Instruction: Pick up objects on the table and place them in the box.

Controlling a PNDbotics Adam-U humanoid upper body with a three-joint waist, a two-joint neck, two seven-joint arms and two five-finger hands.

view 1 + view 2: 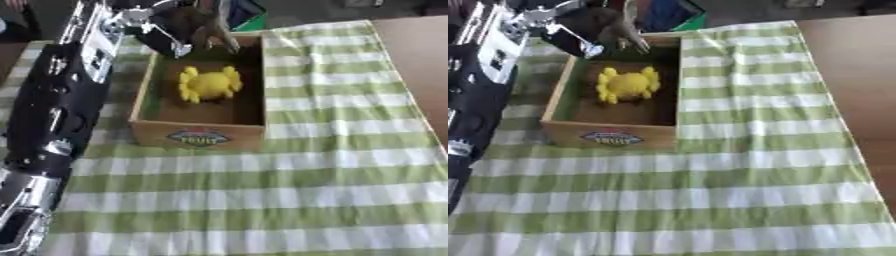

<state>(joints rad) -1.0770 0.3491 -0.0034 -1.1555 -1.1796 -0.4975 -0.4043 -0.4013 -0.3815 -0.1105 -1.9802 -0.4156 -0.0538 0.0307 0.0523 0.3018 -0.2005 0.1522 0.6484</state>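
Note:
A wooden box (199, 134) with a printed label on its front stands on the green and white checked cloth (262, 200). Inside it lies a yellow toy (209, 85) with stubby limbs, near the far half of the floor. My left arm runs up the left side of the view, and my left hand (199, 29) hangs over the box's far left corner, above and behind the toy. Its fingers point nearly level, holding a brown toy. My right hand shows in no view.
Bare brown table (850, 75) lies to the right of the cloth. A blue and green thing (248, 15) sits beyond the box at the far edge. The cloth in front of and right of the box holds nothing else.

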